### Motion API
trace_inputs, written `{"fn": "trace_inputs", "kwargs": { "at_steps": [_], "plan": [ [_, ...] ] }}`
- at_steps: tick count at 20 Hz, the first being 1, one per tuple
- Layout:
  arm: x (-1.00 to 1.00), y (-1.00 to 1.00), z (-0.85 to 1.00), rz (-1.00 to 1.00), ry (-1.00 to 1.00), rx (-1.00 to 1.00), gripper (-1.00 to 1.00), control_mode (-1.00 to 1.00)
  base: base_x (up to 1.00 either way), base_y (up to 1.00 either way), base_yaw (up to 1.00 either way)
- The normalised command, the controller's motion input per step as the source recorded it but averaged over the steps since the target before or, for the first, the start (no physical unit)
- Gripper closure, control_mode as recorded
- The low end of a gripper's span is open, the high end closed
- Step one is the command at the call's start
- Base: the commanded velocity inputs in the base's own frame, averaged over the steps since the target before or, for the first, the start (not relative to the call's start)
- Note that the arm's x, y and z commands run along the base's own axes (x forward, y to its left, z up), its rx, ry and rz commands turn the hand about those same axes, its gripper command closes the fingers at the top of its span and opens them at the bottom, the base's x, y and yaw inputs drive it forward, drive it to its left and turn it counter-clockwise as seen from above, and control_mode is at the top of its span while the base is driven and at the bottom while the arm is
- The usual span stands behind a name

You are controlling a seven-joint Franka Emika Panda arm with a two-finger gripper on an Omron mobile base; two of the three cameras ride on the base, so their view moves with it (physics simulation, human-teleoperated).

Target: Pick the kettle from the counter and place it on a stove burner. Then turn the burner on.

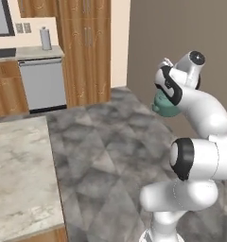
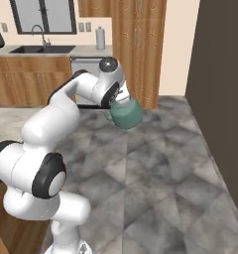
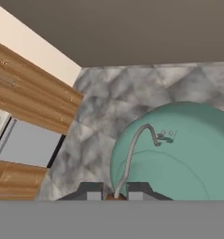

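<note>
Kettle (image 2: 126, 113) is held aloft over the floor, hung by its handle (image 3: 132, 149) from the closed gripper (image 3: 115, 192). Body hangs straight below the fingers. No burner is seen; counter (image 1: 21, 175) lies left.

A grey marbled tile floor (image 2: 155, 163) spreads across the room. At eleven o'clock, a window (image 2: 41, 15) sits above a dark sink (image 2: 41, 49). Tall wooden cabinets (image 2: 138, 49) rise at twelve, beside a steel dishwasher (image 1: 43, 85). A brown-grey wall (image 2: 222, 89) stands at three.
</note>
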Motion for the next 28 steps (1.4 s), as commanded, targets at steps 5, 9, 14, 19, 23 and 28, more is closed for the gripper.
{"fn": "trace_inputs", "kwargs": {
  "at_steps": [5,9,14,19,23,28],
  "plan": [
    [0.00,0.00,0.00,0.00,0.00,0.00,1.00,1.00,1.00,-0.17,0.04],
    [0.00,0.00,0.00,0.00,0.00,0.00,1.00,1.00,1.00,0.00,0.09],
    [0.00,0.00,0.00,0.00,0.00,0.00,1.00,1.00,1.00,0.00,0.12],
    [0.00,0.00,0.00,0.00,0.00,0.00,1.00,1.00,1.00,-0.08,0.12],
    [0.00,0.00,0.00,0.00,0.00,0.00,1.00,1.00,1.00,-0.14,0.12],
    [0.00,0.00,0.00,0.00,0.00,0.00,1.00,1.00,1.00,-0.17,0.18]
  ]
}}
